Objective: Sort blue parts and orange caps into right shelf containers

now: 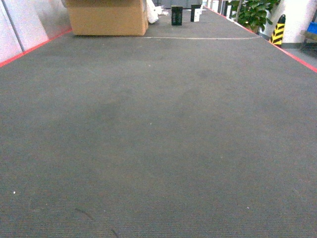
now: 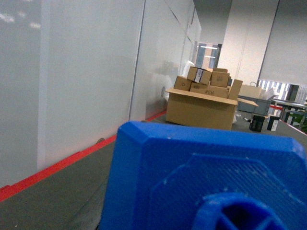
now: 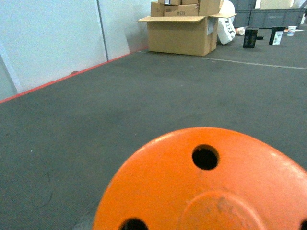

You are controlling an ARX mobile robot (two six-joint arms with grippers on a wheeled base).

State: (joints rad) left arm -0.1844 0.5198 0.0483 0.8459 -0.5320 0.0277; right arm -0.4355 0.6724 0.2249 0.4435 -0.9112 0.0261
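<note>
**Scout:** Floor only in the head view: grey carpet [image 1: 158, 148] with a red border line [image 1: 29, 49] at its left edge, a cardboard box [image 1: 106, 17] at the far left end, a potted plant [image 1: 255, 12] at the far right. No shelf, no crates, no grippers in sight. You're in transit, so your step is driving to the rack.

**Operator:** What's the left arm carrying?

**Scout:** Left wrist view: a blue part [image 2: 206, 177] fills the bottom of the frame, close under the camera, likely held. Fingers are hidden; I cannot tell whether they pinch it. White wall panels [image 2: 72, 72] run along the left, and the box sits ahead.

**Operator:** And the right?

**Scout:** Right wrist view: an orange cap [image 3: 206, 187], round face with holes, fills the bottom edge. Same problem; fingers unseen, grip state unknown. Probably carried.

**Operator:** Advice?

**Scout:** Keep both arms quiet and roll smoothly, since you can't confirm either grip. Turn until the steel rack and blue crates show in the head view before you extend an arm.
</note>
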